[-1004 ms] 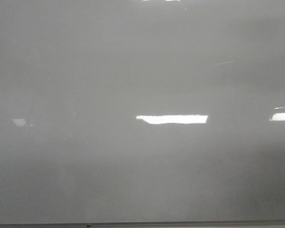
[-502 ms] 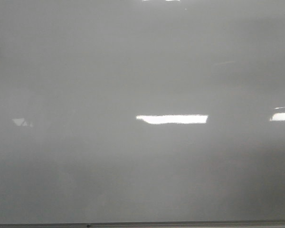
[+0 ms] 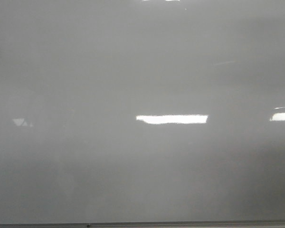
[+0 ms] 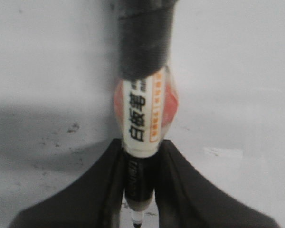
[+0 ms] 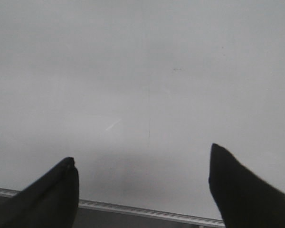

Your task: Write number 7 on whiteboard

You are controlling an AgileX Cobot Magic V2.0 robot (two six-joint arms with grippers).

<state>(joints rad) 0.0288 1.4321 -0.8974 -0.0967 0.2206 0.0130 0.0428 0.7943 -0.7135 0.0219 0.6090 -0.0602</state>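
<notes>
The whiteboard point(image 3: 142, 71) fills the front view, glossy pale grey. No number 7 shows on it in any view. Neither gripper shows in the front view. In the left wrist view my left gripper point(image 4: 141, 148) is shut on a marker point(image 4: 142, 114) with a white label, black lettering, an orange stripe and a black-wrapped end. It is close over the whiteboard point(image 4: 237, 71). In the right wrist view my right gripper point(image 5: 142, 154) is open and empty over the whiteboard point(image 5: 142, 57), near its frame edge point(image 5: 133, 209).
Bright rectangular light reflections point(image 3: 172, 119) lie on the board. The thin grey frame edge point(image 3: 142, 224) runs along the bottom of the front view. Small dark smudges point(image 4: 73, 127) mark the board near the left gripper. A faint thin line point(image 5: 148, 123) shows ahead of the right gripper.
A faint reflection at the board's left has changed shape slightly. Nothing else has visibly changed.
</notes>
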